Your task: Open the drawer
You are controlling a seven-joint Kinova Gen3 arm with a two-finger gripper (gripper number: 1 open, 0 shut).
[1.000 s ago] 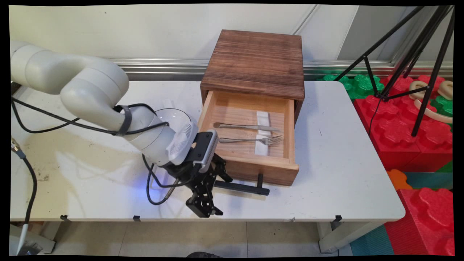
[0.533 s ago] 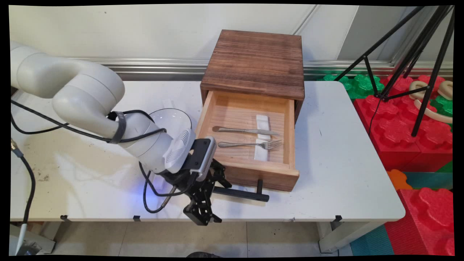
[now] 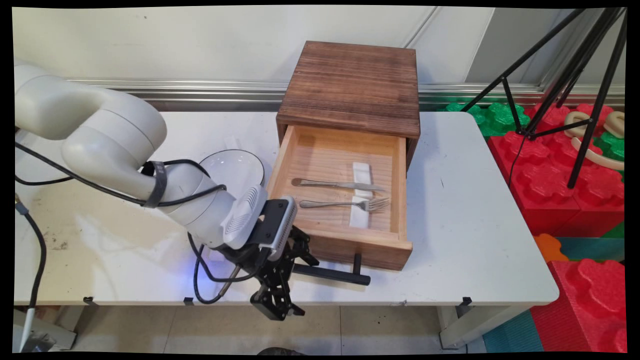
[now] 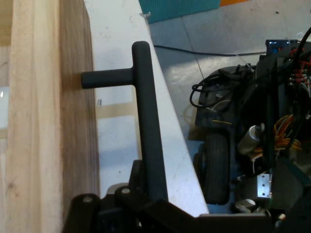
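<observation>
My gripper point(image 3: 299, 271) is open, with one finger hooked behind the left end of the black bar handle point(image 3: 332, 275) of a light wooden drawer point(image 3: 350, 247). The drawer stands pulled well out of a dark wooden cabinet point(image 3: 350, 85) toward the table's near edge. Inside it lie a knife point(image 3: 335, 184) and a fork point(image 3: 345, 204) across a white strip point(image 3: 361, 195). In the hand view the handle point(image 4: 146, 121) runs upward from my gripper point(image 4: 150, 196), with the drawer front point(image 4: 48, 121) on the left.
A white bowl point(image 3: 235, 167) sits on the table left of the drawer, partly behind my arm. A black tripod point(image 3: 575, 90) and red and green foam blocks point(image 3: 550, 170) stand off the table's right end. Below the table edge is a wheeled cart with wiring point(image 4: 243, 145).
The gripper has moved toward the table's near edge with the handle hooked on one finger. The drawer has slid further out, carrying the knife and fork along.
</observation>
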